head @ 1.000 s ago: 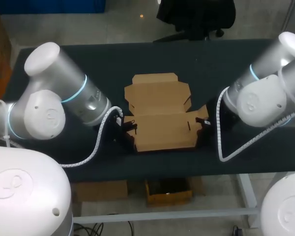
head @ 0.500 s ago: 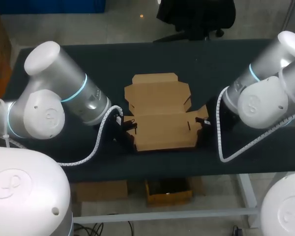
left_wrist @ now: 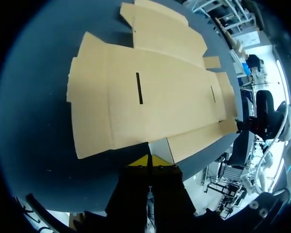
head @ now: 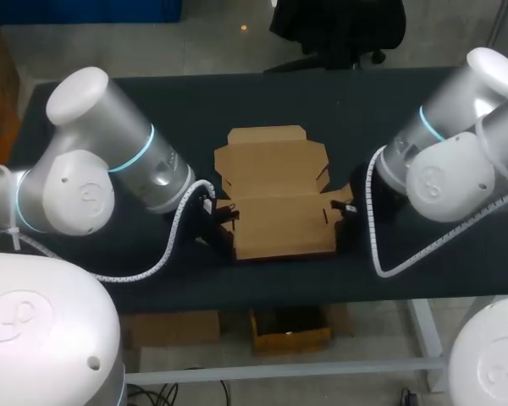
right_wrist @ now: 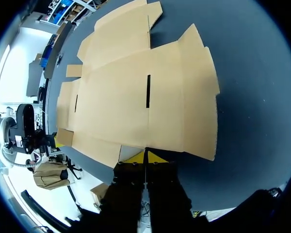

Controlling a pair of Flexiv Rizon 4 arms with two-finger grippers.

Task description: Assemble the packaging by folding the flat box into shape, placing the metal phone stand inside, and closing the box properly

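The flat cardboard box [head: 275,199] lay unfolded in the middle of the desk [head: 195,110]. The left gripper [left_wrist: 149,161] and right gripper [right_wrist: 145,156] sat at opposite ends of it, each with its yellow tips pressed together right at the edge, I'd guess to nudge the side flaps up. Compared to a second earlier, both arms had crept in slightly, while the box had barely budged.

table [head: 237,101]: dark top | flat cardboard box [head: 275,203]: lying unfolded at middle
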